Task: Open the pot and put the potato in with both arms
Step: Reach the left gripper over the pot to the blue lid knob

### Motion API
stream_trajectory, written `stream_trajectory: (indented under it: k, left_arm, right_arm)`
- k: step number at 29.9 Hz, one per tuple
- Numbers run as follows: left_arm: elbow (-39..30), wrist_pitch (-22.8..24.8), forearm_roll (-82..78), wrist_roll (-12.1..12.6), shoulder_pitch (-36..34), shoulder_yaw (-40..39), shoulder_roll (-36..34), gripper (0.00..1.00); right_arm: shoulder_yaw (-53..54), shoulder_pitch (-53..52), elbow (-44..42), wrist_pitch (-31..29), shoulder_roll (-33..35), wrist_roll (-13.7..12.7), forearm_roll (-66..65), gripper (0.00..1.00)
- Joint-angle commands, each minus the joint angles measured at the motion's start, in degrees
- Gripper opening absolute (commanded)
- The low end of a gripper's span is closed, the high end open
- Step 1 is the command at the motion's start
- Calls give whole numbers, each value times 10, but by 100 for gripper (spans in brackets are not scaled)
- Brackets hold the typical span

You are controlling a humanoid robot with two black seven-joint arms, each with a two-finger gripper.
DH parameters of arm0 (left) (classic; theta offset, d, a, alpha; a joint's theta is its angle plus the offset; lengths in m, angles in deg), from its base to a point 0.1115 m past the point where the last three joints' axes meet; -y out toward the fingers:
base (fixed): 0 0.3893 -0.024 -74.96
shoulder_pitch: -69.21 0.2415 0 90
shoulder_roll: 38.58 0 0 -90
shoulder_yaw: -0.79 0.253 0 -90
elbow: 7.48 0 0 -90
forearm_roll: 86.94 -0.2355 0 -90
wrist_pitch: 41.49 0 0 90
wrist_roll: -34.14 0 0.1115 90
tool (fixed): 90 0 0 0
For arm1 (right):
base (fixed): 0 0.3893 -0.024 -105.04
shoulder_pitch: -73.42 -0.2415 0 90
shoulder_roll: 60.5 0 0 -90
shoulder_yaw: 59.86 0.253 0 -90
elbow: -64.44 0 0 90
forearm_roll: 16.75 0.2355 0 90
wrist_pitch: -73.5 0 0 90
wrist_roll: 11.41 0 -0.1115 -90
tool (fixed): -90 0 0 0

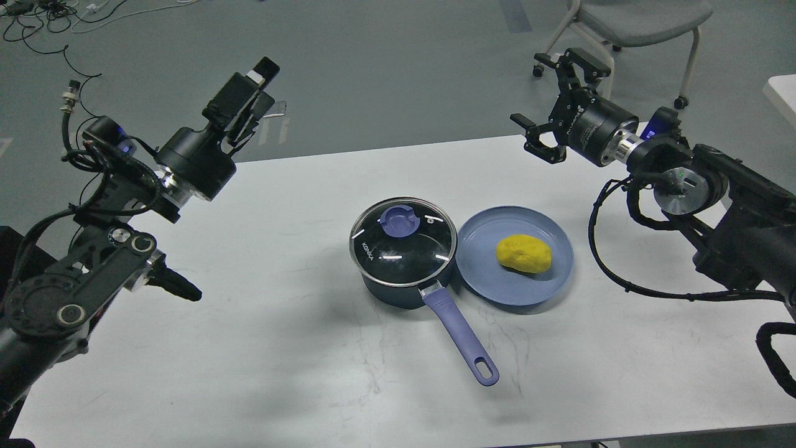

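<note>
A dark pot [398, 283] with a purple handle [463, 339] stands mid-table, covered by a glass lid [404, 246] with a purple knob [399, 219]. A yellow potato [524, 253] lies on a blue plate [482, 249] touching the pot's right side. My left gripper [264, 87] is raised beyond the table's far left edge, turned nearly side-on, fingers apart and empty. My right gripper [540, 104] is open and empty above the table's far right edge, well behind the plate.
The white table [280, 348] carries only the pot and plate. A grey chair [628, 25] stands behind at the right. Cables [43, 25] lie on the floor at the far left. A white surface edge [782, 93] shows at the far right.
</note>
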Motion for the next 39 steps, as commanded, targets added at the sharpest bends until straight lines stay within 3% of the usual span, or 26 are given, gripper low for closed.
stream_trajectory:
  k: [1, 2, 6, 15, 22, 30, 39]
  left_arm:
    - [-22, -103, -111, 0, -2, 55, 3, 98]
    - [-23, -141, -151, 0, -4, 80, 5, 98]
    - [-23, -180, -241, 0, -8, 141, 10, 98]
    - [5, -181, -392, -2, -28, 187, 22, 98]
    - [78, -181, -440, -2, -63, 251, 63, 98]
    - [107, -181, -441, -2, -109, 283, 98, 98]
    - [160, -182, -441, -2, -113, 306, 141, 98]
  right_arm:
    - [2, 2, -7, 2, 10, 1, 2, 100]
    - [2, 2, -8, 2, 14, 1, 2, 100]
    - [2, 6, -8, 2, 21, 1, 2, 100]
    - [6, 14, -8, 3, 24, 1, 2, 100]
    - [6, 14, -8, 3, 24, 1, 2, 100]
    - [6, 14, -9, 3, 24, 1, 2, 100]
    - [6, 14, -10, 3, 25, 1, 2, 100]
